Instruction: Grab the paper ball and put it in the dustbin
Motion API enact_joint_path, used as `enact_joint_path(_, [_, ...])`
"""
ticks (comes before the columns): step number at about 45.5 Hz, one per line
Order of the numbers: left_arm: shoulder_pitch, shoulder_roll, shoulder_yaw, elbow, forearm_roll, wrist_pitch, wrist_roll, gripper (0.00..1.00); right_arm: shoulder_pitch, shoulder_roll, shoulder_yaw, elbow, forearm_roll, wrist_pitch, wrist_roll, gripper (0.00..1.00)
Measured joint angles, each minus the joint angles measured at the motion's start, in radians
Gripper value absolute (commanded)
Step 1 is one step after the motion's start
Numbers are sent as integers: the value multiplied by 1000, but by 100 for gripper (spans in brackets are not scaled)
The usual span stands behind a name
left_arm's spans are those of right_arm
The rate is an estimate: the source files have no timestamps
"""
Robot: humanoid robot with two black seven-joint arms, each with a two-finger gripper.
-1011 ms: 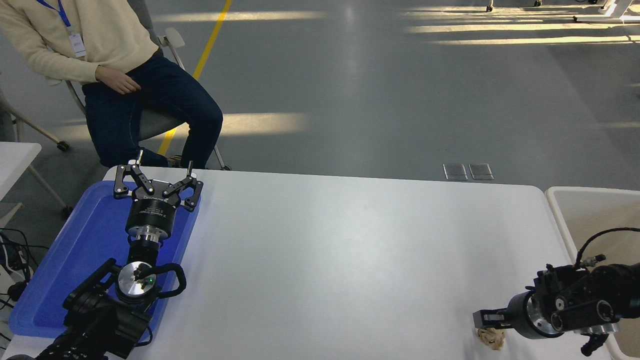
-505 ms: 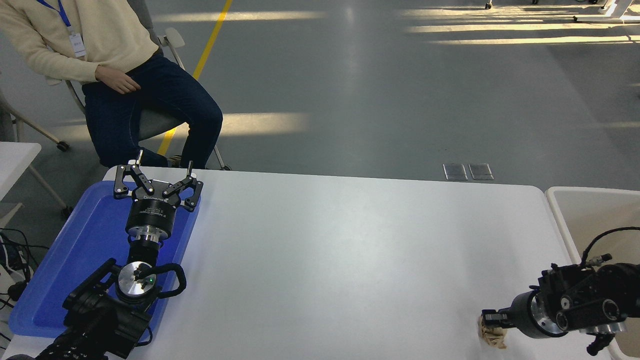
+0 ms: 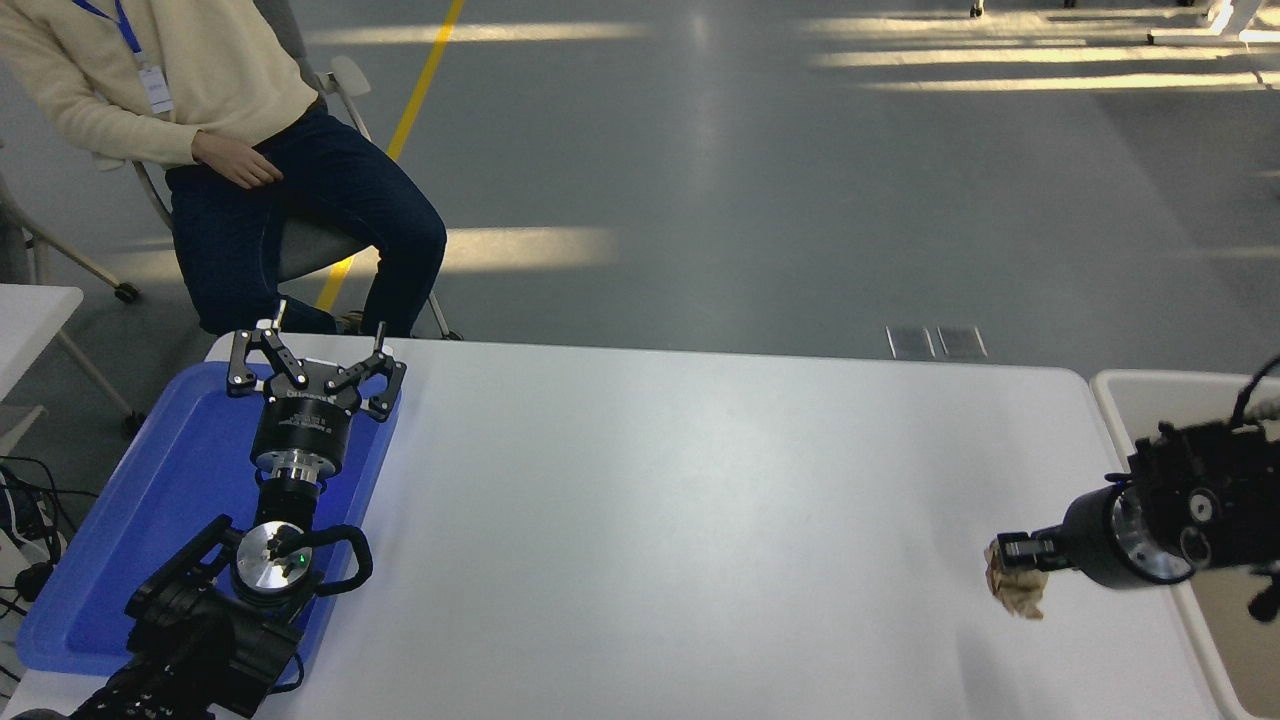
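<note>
- Here, a white worktop [image 3: 650, 480] fills the lower half of the frame, with grey floor beyond it crossed by sunlit bands and a yellow line [image 3: 400, 130] running toward the top.
- A person [image 3: 230, 150] in a cream sweater and dark trousers sits on a chair at the upper left, one hand resting on a thigh.
- A flat blue tray [image 3: 120, 540] lies along the worktop's left edge; the left pincer [image 3: 315, 360] is parked above it, its fingers spread apart.
- The beige dustbin [image 3: 1120, 400] stands at the right edge, just beside the worktop; what shows of its inside is plain wall.
- The right pincer [image 3: 1015, 560] reaches in from the right, clenched on the paper ball [image 3: 1018, 592].
- The ball hangs above the worktop near its lower right, left of the dustbin's rim.
</note>
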Motion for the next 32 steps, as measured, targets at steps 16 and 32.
enact_joint_path(16, [0, 0, 0, 0, 0, 0, 1, 100, 326, -22, -86, 67, -2, 252, 0, 3])
enact_joint_path(32, [0, 0, 0, -1, 0, 0, 1, 100, 527, -21, -104, 81, -2, 478, 1, 5])
